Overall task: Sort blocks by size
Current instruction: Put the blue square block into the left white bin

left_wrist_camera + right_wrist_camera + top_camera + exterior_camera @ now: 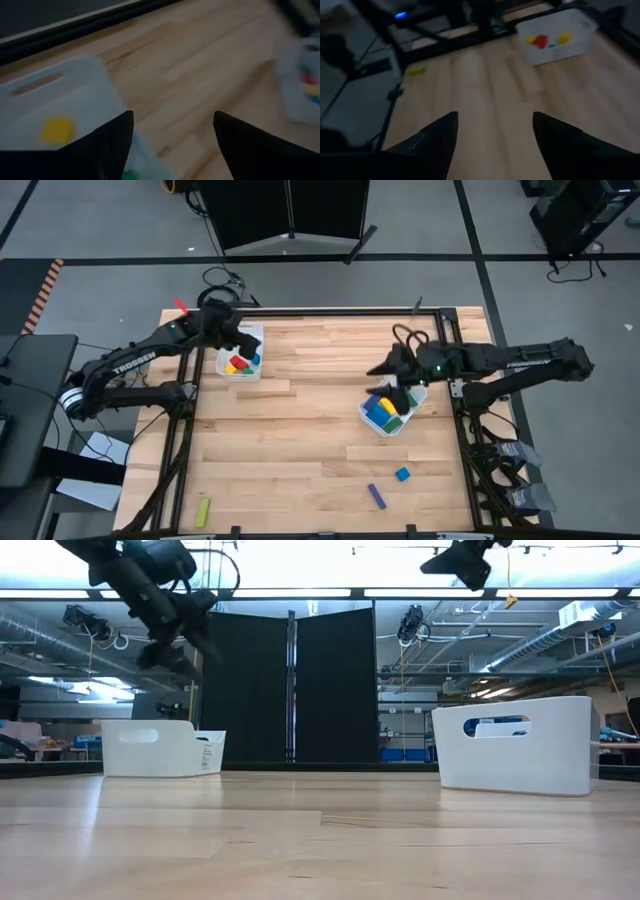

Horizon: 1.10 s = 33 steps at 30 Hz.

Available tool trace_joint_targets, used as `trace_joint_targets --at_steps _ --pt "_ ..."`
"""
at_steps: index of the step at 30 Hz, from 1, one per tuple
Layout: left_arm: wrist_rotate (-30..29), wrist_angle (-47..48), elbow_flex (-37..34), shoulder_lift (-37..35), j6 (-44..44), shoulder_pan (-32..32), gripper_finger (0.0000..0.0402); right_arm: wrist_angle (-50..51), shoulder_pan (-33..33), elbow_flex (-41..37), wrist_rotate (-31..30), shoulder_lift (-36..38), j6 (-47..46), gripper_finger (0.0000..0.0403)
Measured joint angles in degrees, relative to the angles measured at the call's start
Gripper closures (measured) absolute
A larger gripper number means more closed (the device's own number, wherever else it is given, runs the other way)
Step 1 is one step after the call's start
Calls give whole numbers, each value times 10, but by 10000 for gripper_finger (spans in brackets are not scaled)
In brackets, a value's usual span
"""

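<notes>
From above, the left gripper (243,338) hung over the left bin (241,366) and the right gripper (385,370) beside the right bin (385,423), far from the loose blocks (377,496) at the table's near edge. In both wrist views the fingers stood apart and empty. The blocks looked light, hard and smooth, probably best pinched across the narrow flat sides.

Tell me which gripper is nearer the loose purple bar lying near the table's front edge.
Right. The right gripper hangs above the right white bin, which lies just behind the purple bar. The left gripper is over the left white bin, across the table.
</notes>
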State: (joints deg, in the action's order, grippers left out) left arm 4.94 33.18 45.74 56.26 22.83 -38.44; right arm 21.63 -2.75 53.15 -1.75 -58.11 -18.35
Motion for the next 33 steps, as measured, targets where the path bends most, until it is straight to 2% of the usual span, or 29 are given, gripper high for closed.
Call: trace_joint_targets --at_steps 3,8,13,19,25,33 --pt "35 -26 0 -7 -15 6 131 10 -43 0 -5 0 -9 133" --pt "61 -41 0 -9 -37 18 148 61 -127 0 -17 -11 -58 133" --pt "100 -65 0 -9 -70 35 156 84 -198 0 -17 -51 -105 133" --pt "128 -101 0 -9 -86 55 157 136 -248 27 -18 -113 -137 133" --pt "135 -126 0 -9 -88 70 157 239 -295 67 -19 -167 -160 133" --pt "135 -131 0 -9 -87 75 157 271 -374 68 -17 -219 -192 133"
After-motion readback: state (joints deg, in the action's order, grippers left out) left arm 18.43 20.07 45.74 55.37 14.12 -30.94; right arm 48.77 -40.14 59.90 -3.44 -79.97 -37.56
